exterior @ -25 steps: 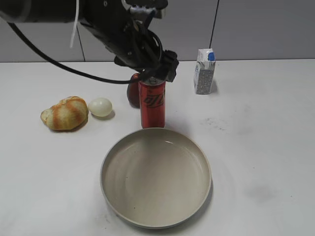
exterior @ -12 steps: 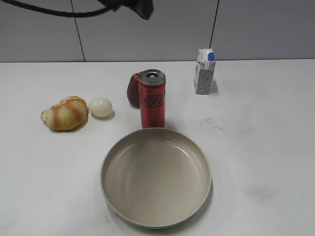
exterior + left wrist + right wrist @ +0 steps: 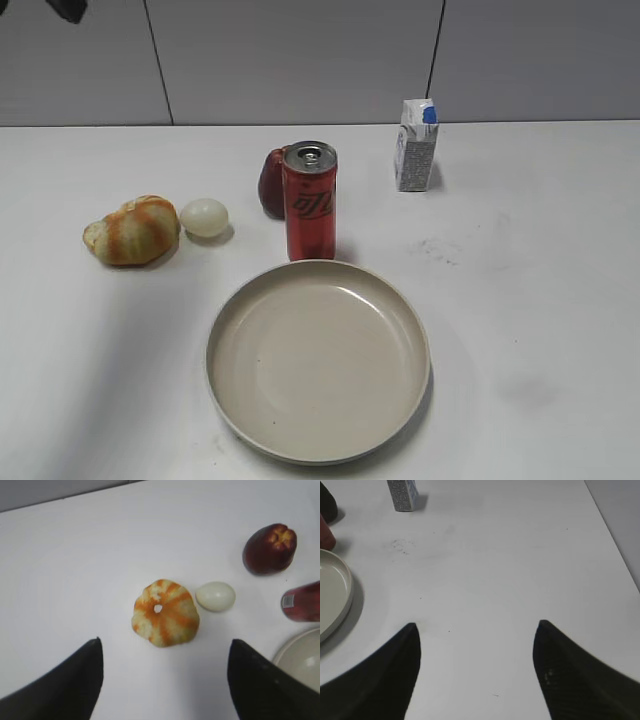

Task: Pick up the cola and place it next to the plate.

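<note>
Desk (image 3: 540, 300): white, wide, backed by a grey panel wall along the far edge

Plate (image 3: 318, 362): set near the front edge, about centre; bowl bare, nothing held in it. A place for the cola is judged to be the bare surface just outside its rim

Cola (image 3: 310, 201): stood upright just beyond the plate's far rim, close to it, gripped by nothing. Judged as set down where the task asks, since can and rim are seen almost touching in the exterior view

Carton (image 3: 415, 146): upright toward the far edge, right of the can, well apart from the plate

Bread roll (image 3: 131, 230): lain toward the left edge

Red fruit (image 3: 272, 183): tucked behind the can, partly hidden by it

Egg (image 3: 204, 217): lain just beside the roll

Left gripper (image 3: 165, 680): fingers spread wide, nothing between them, held high over roll and egg

Right gripper (image 3: 476, 672): likewise spread and bare, held over bare desk toward the right edge, the plate's rim seen at its left
</note>
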`<control>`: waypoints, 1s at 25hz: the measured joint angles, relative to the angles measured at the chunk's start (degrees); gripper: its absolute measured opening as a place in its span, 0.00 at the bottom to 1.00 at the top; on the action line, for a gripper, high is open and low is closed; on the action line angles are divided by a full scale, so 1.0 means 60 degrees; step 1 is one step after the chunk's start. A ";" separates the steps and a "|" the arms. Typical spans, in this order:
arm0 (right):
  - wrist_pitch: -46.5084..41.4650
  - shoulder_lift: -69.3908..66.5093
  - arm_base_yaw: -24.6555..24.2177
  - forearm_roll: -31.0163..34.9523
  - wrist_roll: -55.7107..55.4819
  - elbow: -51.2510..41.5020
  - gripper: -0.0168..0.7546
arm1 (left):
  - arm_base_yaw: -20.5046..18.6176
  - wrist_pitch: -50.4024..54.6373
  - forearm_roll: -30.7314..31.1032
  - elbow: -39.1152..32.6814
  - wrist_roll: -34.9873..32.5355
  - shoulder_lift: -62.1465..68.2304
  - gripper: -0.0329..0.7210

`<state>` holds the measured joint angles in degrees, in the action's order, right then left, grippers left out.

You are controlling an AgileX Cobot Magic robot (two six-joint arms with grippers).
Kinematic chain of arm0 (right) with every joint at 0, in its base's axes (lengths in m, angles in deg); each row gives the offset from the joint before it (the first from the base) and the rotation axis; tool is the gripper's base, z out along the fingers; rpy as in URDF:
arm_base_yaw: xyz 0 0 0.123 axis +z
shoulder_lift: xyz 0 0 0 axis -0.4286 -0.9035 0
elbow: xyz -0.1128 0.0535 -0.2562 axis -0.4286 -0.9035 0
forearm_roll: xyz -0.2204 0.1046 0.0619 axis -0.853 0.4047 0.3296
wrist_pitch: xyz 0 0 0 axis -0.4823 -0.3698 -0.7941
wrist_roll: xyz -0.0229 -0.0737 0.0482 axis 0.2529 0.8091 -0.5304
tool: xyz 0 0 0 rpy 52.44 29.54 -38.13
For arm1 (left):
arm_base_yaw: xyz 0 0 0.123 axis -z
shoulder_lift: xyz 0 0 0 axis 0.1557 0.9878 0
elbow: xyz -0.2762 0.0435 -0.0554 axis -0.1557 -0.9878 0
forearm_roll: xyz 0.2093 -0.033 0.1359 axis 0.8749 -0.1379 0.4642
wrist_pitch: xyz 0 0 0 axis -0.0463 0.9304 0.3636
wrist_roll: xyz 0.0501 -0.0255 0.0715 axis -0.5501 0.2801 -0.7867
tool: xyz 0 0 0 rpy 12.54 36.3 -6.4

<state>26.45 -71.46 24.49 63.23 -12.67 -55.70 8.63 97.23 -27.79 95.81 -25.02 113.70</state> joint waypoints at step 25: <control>0.0000 0.0000 0.0000 0.0000 0.0000 0.0000 0.71 | -0.0232 -0.1660 0.0042 -1.1048 0.0017 -1.3273 0.82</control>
<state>26.45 -71.46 24.49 63.23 -12.67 -55.70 7.23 87.27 -27.54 29.52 -24.92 34.06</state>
